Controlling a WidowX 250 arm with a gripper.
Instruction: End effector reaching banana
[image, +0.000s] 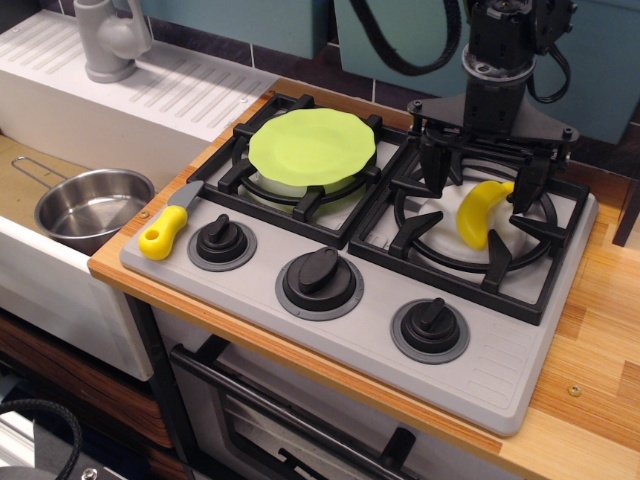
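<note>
The banana (478, 213) is a small curved glossy yellow toy lying on the white centre of the right burner (470, 225), under the black grate. My gripper (482, 180) hangs over that burner with its two black fingers wide apart. The left finger (433, 172) stands left of the banana's top end and the right finger (530, 178) just right of it. The fingers straddle the banana's upper tip and nothing is held.
A lime green plate (312, 146) lies on the left burner. A yellow-handled toy knife (166, 230) lies at the stove's left edge. Three black knobs (320, 280) line the front. A steel pot (92, 205) sits in the sink at left, with a grey faucet (108, 38) behind.
</note>
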